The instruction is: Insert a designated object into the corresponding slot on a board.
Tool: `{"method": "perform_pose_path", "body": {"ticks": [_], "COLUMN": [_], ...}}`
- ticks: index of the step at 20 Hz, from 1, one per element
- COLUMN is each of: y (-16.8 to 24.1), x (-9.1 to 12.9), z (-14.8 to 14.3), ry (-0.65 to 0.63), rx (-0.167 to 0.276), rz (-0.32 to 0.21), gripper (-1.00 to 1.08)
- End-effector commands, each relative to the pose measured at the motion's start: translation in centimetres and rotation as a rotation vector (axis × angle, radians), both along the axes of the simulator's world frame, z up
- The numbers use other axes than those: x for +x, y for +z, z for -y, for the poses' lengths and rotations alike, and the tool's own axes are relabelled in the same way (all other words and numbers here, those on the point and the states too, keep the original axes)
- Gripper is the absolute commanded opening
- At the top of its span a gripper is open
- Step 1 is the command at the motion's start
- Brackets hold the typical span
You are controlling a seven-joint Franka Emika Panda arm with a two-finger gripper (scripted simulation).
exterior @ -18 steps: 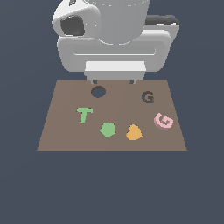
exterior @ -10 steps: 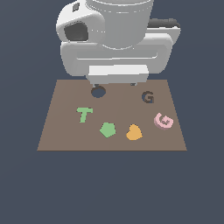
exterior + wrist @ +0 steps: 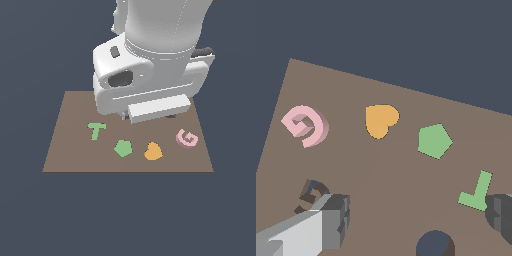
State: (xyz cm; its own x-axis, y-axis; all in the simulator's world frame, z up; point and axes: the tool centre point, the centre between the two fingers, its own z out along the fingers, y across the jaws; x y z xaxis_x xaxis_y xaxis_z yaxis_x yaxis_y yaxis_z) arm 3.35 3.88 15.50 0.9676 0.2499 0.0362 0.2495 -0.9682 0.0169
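The pale pink G-shaped object [image 3: 306,125] lies flat on the brown board [image 3: 406,175], near its edge on the exterior view's right [image 3: 187,138]. The dark G-shaped slot [image 3: 312,192] shows only in the wrist view, partly behind one grey finger [image 3: 331,220]. My gripper [image 3: 418,212] hangs above the board, open wide, with nothing between its fingers. It is apart from the pink G. In the exterior view the arm's white hand [image 3: 159,107] hides the slot.
An orange heart [image 3: 153,151], a green pentagon [image 3: 123,148] and a green T [image 3: 96,131] lie in a row on the board. A round dark hole [image 3: 435,244] sits near the T. Dark floor surrounds the board.
The arm has come forward and lower over the back of the board and turned. It now covers the round hole and the G slot in the exterior view. The shapes have not moved.
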Motion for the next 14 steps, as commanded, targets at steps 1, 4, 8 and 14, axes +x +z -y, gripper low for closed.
{"method": "perform_pose_path", "body": {"ticks": [1, 4, 8, 14], "y": [-1.2, -3.0, -5.4, -8.2], "x": [0.8, 1.7, 2.5, 2.7], "z": [-1.5, -3.7, -7.0, -10.9], "ry": [0.082, 0.203, 0.367, 0.561], "rx": [0.0, 0.0, -0.001, -0.003], "rz": [-0.005, -0.011, -0.02, -0.031], "gripper": [1.0, 1.0, 1.0, 1.0]}}
